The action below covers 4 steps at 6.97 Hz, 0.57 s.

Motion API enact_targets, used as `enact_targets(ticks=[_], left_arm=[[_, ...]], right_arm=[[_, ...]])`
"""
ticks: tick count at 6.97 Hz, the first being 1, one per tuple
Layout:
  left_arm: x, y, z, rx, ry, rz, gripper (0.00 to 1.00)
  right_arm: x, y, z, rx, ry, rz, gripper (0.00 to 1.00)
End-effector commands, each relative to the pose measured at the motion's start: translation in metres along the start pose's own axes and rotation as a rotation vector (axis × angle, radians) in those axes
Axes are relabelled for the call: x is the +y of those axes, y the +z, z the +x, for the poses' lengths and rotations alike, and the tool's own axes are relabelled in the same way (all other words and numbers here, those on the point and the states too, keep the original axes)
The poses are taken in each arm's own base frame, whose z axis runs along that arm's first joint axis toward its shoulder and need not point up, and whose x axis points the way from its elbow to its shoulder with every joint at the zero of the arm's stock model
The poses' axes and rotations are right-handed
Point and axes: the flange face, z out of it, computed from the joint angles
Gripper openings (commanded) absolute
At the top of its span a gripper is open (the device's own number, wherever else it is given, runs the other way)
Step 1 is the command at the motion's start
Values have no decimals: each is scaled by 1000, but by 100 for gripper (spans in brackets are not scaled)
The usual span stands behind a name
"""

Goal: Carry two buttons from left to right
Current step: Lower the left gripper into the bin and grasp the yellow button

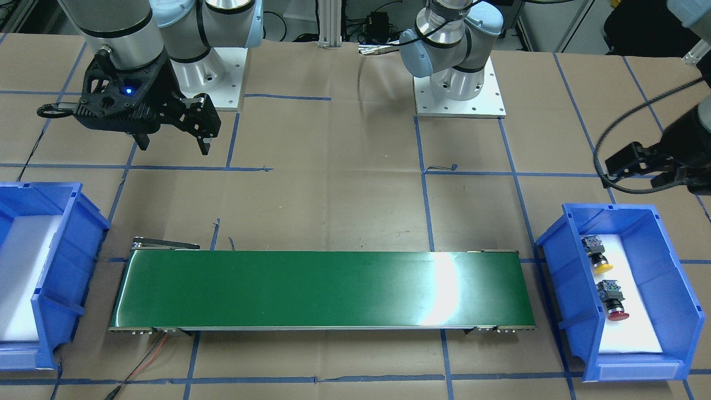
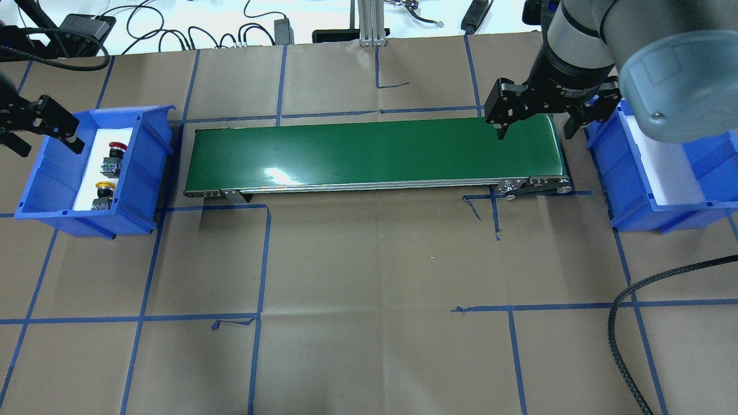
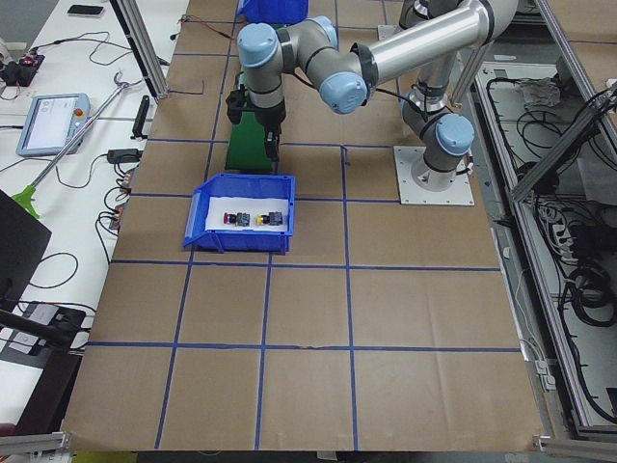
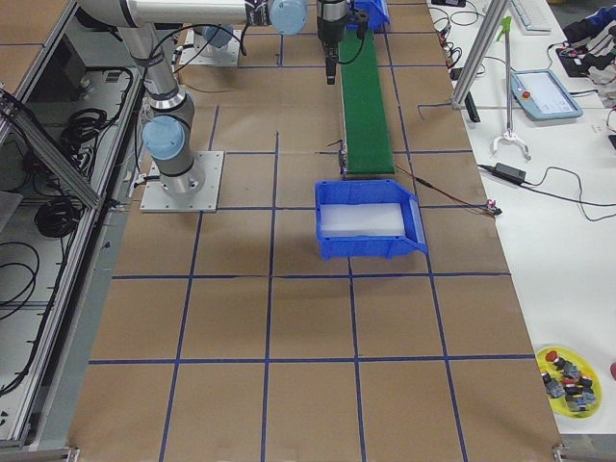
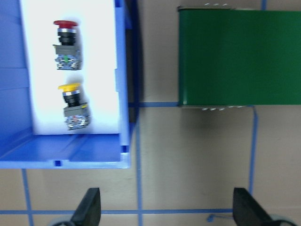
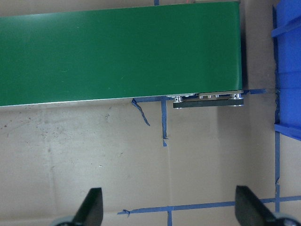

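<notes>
Two buttons lie side by side on white foam in the left blue bin: a red-capped button and a yellow-capped button. They also show in the left wrist view as the red button and the yellow button, and in the front view as the red button and the yellow button. My left gripper is open and empty, high above the table by the bin's inner side. My right gripper is open and empty above the right end of the conveyor, and it shows in the right wrist view.
A green conveyor belt runs between the two bins. The right blue bin holds only white foam. A black cable hangs at the front right. A yellow dish of spare buttons sits off the table.
</notes>
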Motion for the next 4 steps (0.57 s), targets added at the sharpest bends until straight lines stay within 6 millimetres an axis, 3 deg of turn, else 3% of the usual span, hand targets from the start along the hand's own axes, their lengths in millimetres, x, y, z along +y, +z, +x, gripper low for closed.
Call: enact_targets(ticks=[1,3,4], left_arm=[[-14,36,-45,-10,-7,26,100],[-48,72,-66,-47,-12,90,100],[-55,89,-66,-41,-9,83,100]], right_arm=[[0,0,-1,-1,-1,0,100],[-1,0,0,-2,0,-1,100],[0,0,-1,-4,0,-1,100]])
